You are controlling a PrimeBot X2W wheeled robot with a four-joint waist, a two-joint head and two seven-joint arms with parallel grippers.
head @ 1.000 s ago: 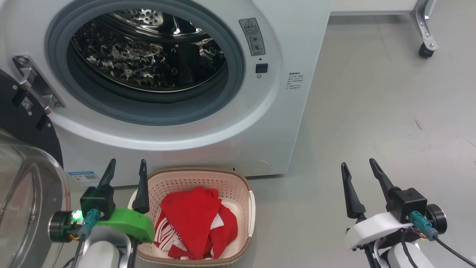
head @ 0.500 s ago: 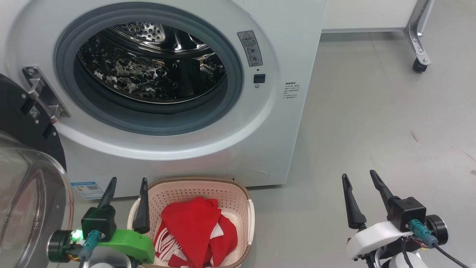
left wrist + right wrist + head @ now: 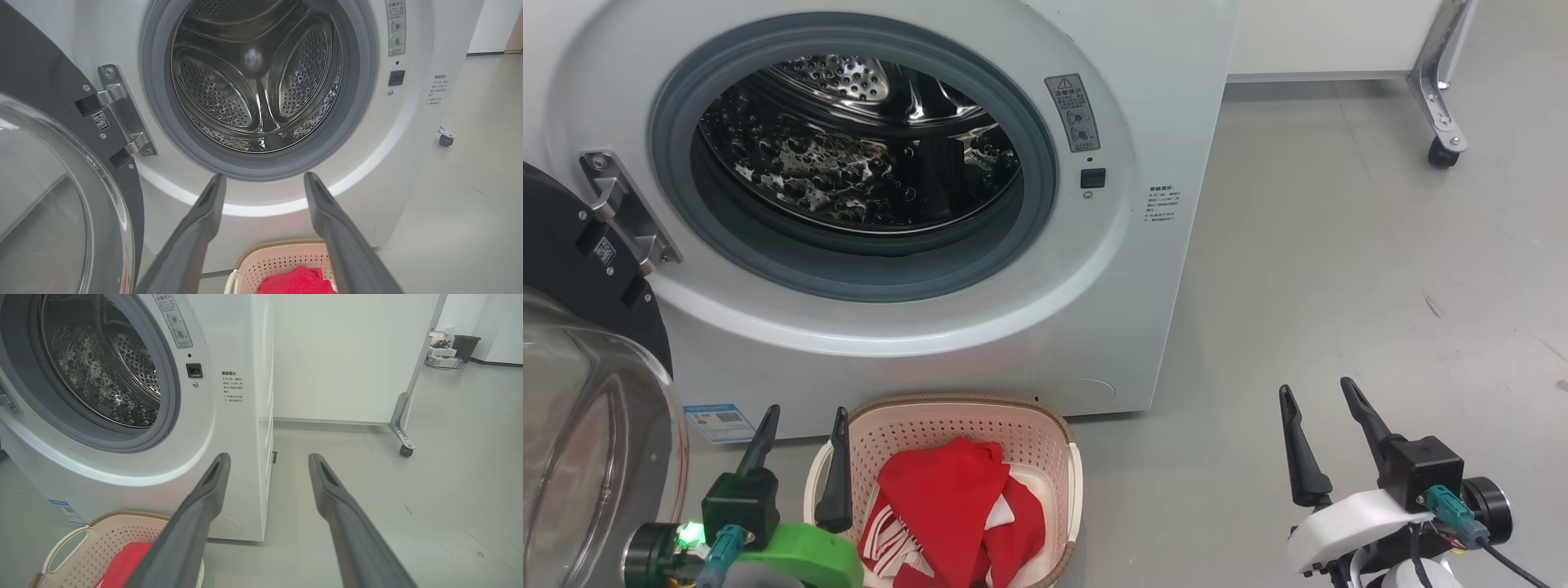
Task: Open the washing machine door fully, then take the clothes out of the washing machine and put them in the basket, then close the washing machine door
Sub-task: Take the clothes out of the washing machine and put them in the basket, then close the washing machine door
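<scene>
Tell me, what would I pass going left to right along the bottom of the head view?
washing machine door → left gripper, jaws open → basket holding the clothes → right gripper, jaws open.

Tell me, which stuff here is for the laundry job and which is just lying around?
For the job: washer, door, clothes, basket.
Just lying about: wheeled leg, dark bin.
</scene>
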